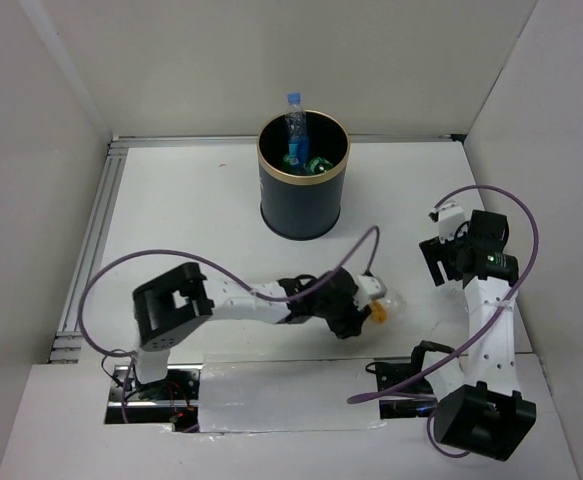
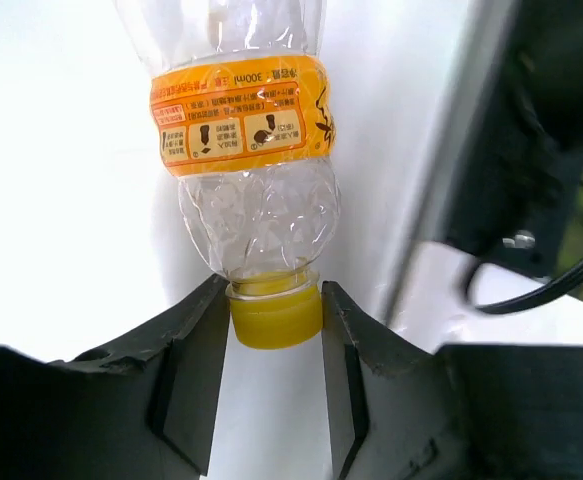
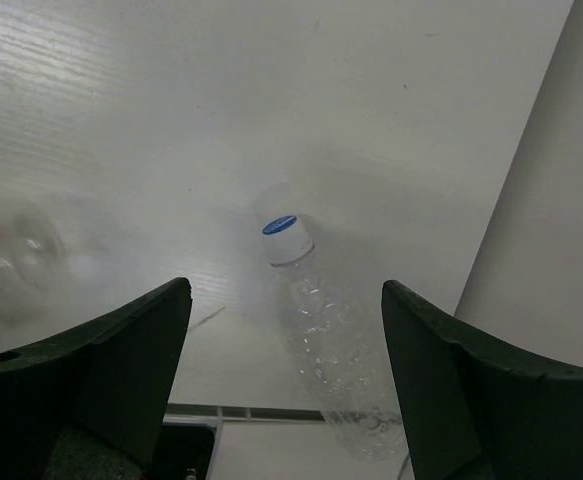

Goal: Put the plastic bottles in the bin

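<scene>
The dark bin (image 1: 302, 215) with a gold rim stands at the table's back middle. It holds a clear bottle with a blue cap (image 1: 294, 112) sticking up and green bottles (image 1: 314, 164). My left gripper (image 1: 368, 300) (image 2: 271, 305) is shut on the yellow cap (image 2: 276, 316) of a clear bottle with an orange label (image 2: 243, 110) (image 1: 381, 310), low at the table's front middle. My right gripper (image 1: 443, 245) (image 3: 283, 292) is open wide above a clear bottle with a white, blue-topped cap (image 3: 326, 330) that lies on the table between its fingers.
The right side wall (image 3: 561, 220) runs close beside the clear bottle. A purple cable (image 1: 351, 255) arches over the left arm. A metal rail (image 1: 91, 240) borders the table's left edge. The right arm's base (image 1: 481, 420) stands at the front right.
</scene>
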### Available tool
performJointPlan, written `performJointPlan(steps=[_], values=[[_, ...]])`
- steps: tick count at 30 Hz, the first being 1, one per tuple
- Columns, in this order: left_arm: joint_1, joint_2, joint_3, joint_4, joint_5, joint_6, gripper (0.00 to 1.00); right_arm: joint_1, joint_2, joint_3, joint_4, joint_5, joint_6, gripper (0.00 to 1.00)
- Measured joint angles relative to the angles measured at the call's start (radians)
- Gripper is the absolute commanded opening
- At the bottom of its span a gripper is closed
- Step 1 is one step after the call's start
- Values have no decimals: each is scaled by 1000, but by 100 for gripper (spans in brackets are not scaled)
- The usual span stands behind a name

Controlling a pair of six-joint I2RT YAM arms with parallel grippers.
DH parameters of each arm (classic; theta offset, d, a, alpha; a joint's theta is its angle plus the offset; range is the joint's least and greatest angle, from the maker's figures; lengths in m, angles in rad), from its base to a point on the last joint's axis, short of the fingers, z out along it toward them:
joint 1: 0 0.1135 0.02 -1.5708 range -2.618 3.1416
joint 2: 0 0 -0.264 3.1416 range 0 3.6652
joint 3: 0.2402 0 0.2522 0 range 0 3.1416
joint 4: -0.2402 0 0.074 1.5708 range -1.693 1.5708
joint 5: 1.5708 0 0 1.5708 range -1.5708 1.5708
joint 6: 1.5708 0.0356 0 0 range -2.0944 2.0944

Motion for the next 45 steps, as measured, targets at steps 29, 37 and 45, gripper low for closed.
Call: performJointPlan(steps=[29, 37, 45], values=[[573, -174, 476, -280, -268, 186, 74, 0, 13, -167, 111, 243, -20, 97], [575, -179, 484, -288, -307, 189, 100, 0, 10, -180, 109, 360, -98, 99], [541, -307, 488, -364, -303, 190, 100, 0, -5, -406, 120, 447, -228, 98]])
